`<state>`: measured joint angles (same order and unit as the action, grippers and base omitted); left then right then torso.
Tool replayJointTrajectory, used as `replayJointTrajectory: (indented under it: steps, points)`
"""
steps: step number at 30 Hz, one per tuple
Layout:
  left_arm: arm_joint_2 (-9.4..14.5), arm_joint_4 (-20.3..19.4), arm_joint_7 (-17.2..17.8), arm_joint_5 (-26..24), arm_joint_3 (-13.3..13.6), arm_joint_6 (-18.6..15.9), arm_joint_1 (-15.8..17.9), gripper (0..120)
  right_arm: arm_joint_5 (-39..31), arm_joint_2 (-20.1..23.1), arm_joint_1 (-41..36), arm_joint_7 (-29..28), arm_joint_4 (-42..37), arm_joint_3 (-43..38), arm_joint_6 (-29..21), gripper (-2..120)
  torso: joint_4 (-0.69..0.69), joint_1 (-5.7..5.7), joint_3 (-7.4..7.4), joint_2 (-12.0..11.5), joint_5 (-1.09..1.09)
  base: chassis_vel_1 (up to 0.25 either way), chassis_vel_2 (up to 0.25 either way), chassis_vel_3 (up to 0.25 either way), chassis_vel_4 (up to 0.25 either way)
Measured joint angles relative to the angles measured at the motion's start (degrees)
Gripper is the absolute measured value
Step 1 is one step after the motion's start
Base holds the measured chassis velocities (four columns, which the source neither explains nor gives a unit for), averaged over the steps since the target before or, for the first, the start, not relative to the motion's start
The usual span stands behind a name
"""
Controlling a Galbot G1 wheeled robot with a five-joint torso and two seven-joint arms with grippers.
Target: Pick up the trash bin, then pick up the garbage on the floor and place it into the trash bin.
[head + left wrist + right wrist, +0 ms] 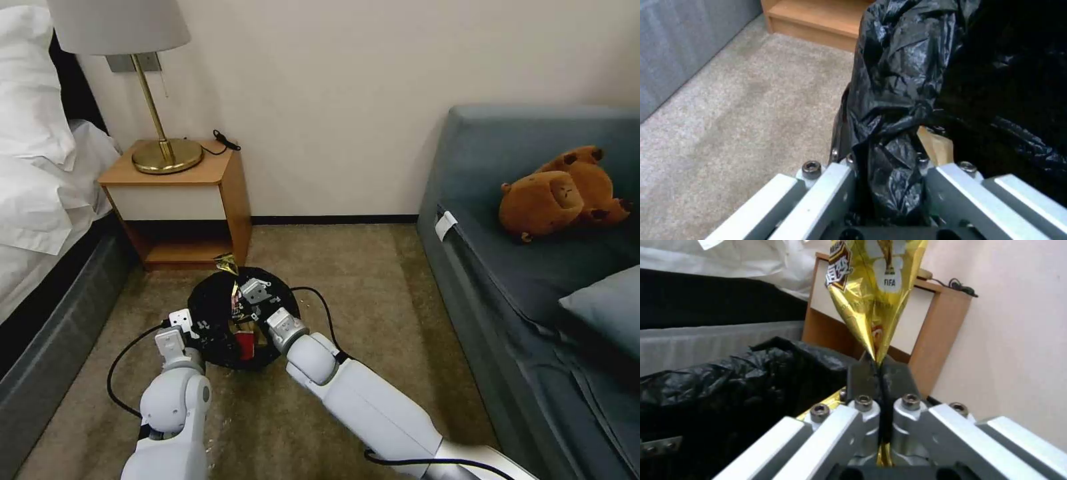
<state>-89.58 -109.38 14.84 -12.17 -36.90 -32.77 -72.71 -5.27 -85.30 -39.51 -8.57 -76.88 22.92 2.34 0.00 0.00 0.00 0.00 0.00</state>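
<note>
Your two grippers were both busy at the trash bin, in front of the nightstand.

You had the left gripper closed on the rim of the bin, its fingers pinching the black plastic bag folded there, and the bin was resting on the carpet, between the bed and the sofa. You had the right gripper over the bin's mouth, its fingers pressed together on the narrow end of the dark-gold snack wrapper, which stood up from the fingertips toward the nightstand. Inside the bin you could see a red piece lying on the bag, and in the left wrist view a brown paper edge beside the rim.
</note>
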Motion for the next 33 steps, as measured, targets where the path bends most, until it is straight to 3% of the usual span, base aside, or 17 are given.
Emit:
replayJointTrajectory:
  steps: [15, 17, 21, 23, 31, 33]
  points:
    - [-0.06, -0.04, 0.03, -0.18, -0.11, 0.12, -0.04, 3, 1.06, 1.15, -1.03, 2.33, -1.20, 0.20, 0.34, 56, 0.00, 0.00, 0.00, 0.00, 0.00, 0.000, 0.000, 0.000, 0.000]
    - [-0.10, 0.08, 0.03, -0.19, -0.17, 0.12, 0.09, 3, 1.49, 1.50, -1.14, 3.27, -1.30, -0.15, 0.82, 68, 0.00, 0.00, 0.00, 0.00, 0.00, 0.000, 0.000, 0.000, 0.000]
    - [-0.04, 0.09, 0.07, -0.20, -0.26, 0.12, 0.09, 3, 1.60, 1.77, -1.26, 3.67, -1.44, -0.34, 0.94, 76, 0.00, 0.00, 0.00, 0.00, 0.00, 0.000, 0.000, 0.000, 0.000]
    - [0.02, 0.09, 0.07, -0.22, -0.32, 0.11, 0.06, 3, 1.95, 1.84, -1.50, 4.25, -1.64, -0.70, 1.14, 90, 0.00, 0.00, 0.00, 0.00, 0.00, 0.000, 0.000, 0.000, 0.000]
    - [0.07, -0.01, 0.08, -0.36, -0.54, 0.12, -0.15, 3, 2.92, 1.95, -1.87, 4.55, -3.24, -2.36, 1.15, 100, 0.01, 0.00, 0.00, 0.00, 0.00, 0.000, 0.000, 0.000, 0.000]
    - [0.28, 0.20, -0.05, -1.10, -1.13, 0.53, 0.00, 3, 4.56, 2.38, -3.34, 4.84, -5.89, -6.65, 0.92, 100, 0.01, 0.00, 0.00, 0.00, 0.00, 0.000, 0.000, 0.000, 0.000]
